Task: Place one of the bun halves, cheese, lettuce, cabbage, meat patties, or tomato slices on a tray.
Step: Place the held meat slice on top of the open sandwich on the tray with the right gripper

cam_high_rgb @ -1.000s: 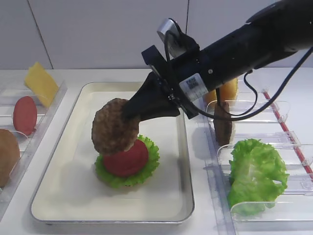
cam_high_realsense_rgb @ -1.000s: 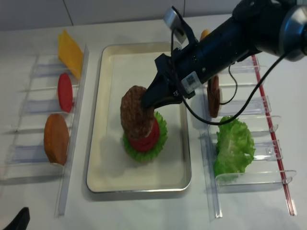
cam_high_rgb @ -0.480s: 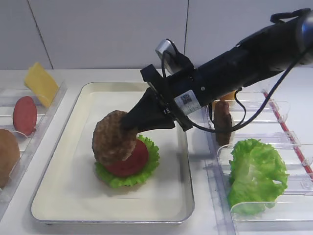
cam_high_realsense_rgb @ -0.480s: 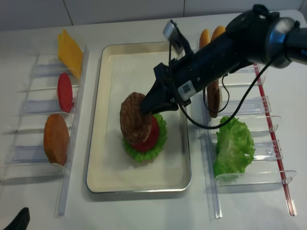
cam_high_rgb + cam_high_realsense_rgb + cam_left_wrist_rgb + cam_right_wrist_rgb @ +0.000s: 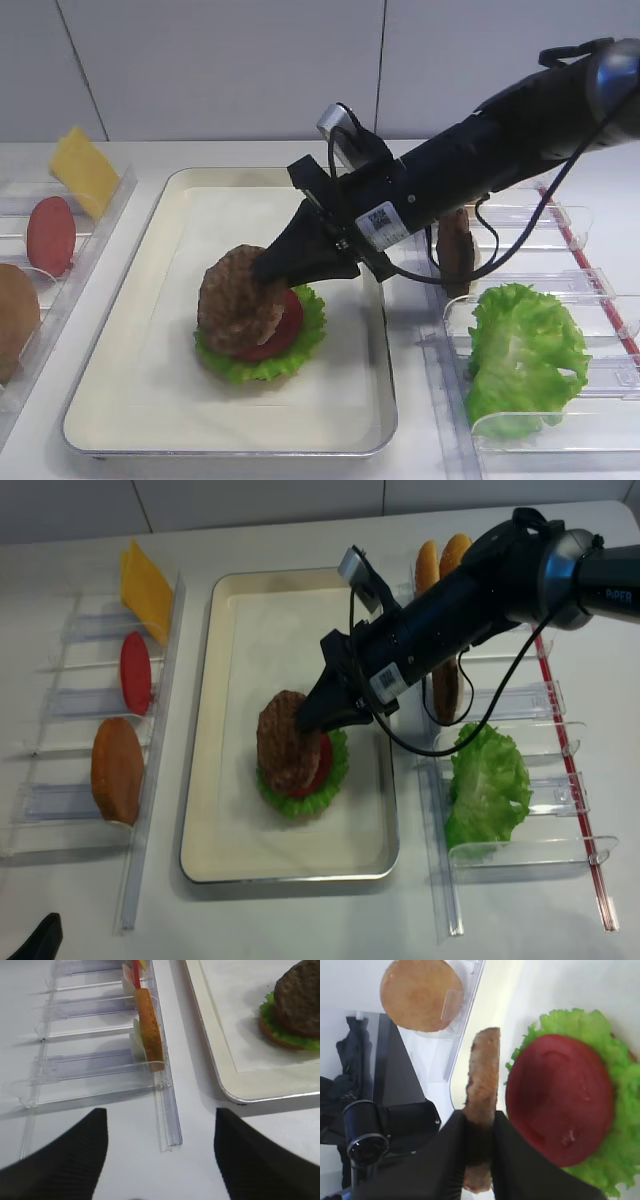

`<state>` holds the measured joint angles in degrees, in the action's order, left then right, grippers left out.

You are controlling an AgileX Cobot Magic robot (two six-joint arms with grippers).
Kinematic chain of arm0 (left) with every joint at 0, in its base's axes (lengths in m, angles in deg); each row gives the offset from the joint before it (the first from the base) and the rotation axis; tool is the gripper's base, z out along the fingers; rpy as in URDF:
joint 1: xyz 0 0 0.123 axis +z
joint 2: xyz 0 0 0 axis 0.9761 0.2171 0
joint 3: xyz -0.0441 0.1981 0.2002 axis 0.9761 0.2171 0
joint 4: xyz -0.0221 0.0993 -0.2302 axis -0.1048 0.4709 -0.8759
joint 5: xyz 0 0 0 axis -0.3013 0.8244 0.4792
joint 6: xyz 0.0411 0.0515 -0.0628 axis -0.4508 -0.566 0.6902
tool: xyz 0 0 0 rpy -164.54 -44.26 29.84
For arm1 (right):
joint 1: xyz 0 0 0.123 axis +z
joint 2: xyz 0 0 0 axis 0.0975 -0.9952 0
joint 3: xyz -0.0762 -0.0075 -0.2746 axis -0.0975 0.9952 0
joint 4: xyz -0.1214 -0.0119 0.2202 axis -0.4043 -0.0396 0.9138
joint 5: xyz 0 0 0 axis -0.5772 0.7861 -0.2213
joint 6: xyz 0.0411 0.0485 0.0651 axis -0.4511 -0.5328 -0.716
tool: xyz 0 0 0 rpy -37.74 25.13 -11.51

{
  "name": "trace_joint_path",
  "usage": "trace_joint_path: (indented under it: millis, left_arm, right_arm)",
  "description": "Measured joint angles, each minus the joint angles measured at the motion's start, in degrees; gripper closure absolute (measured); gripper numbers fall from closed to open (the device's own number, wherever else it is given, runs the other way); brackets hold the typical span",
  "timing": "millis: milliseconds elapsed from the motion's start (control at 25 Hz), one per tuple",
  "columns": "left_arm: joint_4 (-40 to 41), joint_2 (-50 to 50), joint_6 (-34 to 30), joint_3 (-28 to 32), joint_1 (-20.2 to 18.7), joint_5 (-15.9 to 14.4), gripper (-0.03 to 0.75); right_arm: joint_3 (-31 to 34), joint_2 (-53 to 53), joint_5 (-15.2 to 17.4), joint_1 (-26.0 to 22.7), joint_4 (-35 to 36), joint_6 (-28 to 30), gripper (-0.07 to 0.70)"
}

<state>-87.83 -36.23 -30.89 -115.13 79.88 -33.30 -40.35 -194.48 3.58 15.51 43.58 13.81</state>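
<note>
My right gripper point(image 5: 274, 268) point(image 5: 479, 1121) point(image 5: 316, 716) is shut on the edge of a brown meat patty point(image 5: 238, 308) point(image 5: 483, 1075) point(image 5: 283, 742). The patty hangs tilted, low over a stack in the cream tray point(image 5: 140, 300) point(image 5: 230, 820). That stack is a red tomato slice point(image 5: 559, 1100) point(image 5: 288, 322) on frilly lettuce point(image 5: 582, 1025) point(image 5: 300, 348) with a bun edge point(image 5: 272, 1037) beneath. Whether the patty touches the tomato I cannot tell. My left gripper point(image 5: 160, 1135) stands open over bare table, left of the tray's near corner point(image 5: 235, 1095).
The clear left rack holds cheese point(image 5: 145, 578), a tomato slice point(image 5: 135, 670) and a bun half point(image 5: 117, 768) point(image 5: 150, 1030). The right rack holds two bun halves point(image 5: 440, 555), another patty point(image 5: 445, 692) and a big lettuce leaf point(image 5: 488, 785) point(image 5: 525, 355).
My right gripper has come down and slightly right with the patty, from above the stack to low over the tomato slice. The patty is still tilted.
</note>
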Motion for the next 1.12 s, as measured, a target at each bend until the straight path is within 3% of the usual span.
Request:
trace_joint_path:
  millis: [1120]
  left_arm:
    - [0.00, 0.00, 0.00, 0.00, 0.00, 0.00, 0.286]
  right_arm:
    - [0.00, 0.00, -0.97, 0.00, -2.57, -1.19, 0.488]
